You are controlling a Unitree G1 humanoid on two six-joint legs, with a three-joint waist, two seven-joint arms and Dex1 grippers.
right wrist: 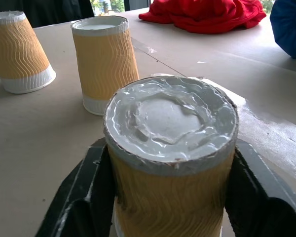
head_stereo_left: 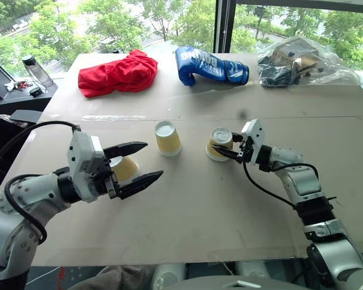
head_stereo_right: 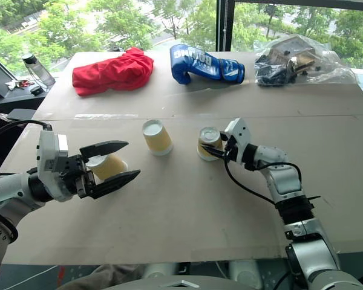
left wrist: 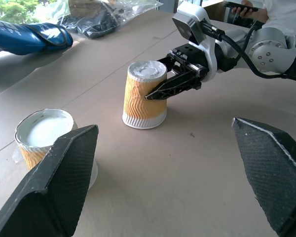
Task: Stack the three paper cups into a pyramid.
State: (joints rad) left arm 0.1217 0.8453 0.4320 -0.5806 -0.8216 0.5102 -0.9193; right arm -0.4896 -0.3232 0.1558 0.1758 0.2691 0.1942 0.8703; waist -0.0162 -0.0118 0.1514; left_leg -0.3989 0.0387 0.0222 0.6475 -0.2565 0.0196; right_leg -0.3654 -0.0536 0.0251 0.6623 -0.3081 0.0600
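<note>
Three paper cups stand upside down on the brown table [head_stereo_left: 187,211]. The middle cup [head_stereo_left: 167,138] stands free. My right gripper [head_stereo_left: 219,151] is shut on the right cup [head_stereo_left: 221,140], one finger [right wrist: 89,187] against each side, and the cup's white rim rests on the table. The left cup [head_stereo_left: 126,169] sits just beyond my left gripper [head_stereo_left: 154,159], which hovers wide open with nothing between its fingers. In the left wrist view the middle cup [left wrist: 43,133] shows beside one fingertip [left wrist: 64,182].
At the back of the table lie a red cloth [head_stereo_left: 118,72], a blue boxing glove [head_stereo_left: 209,66] and a clear plastic bag of items [head_stereo_left: 302,63]. A bottle [head_stereo_left: 37,71] stands off the far left corner. A person's hand with a phone [left wrist: 246,7] is off the right side of the table.
</note>
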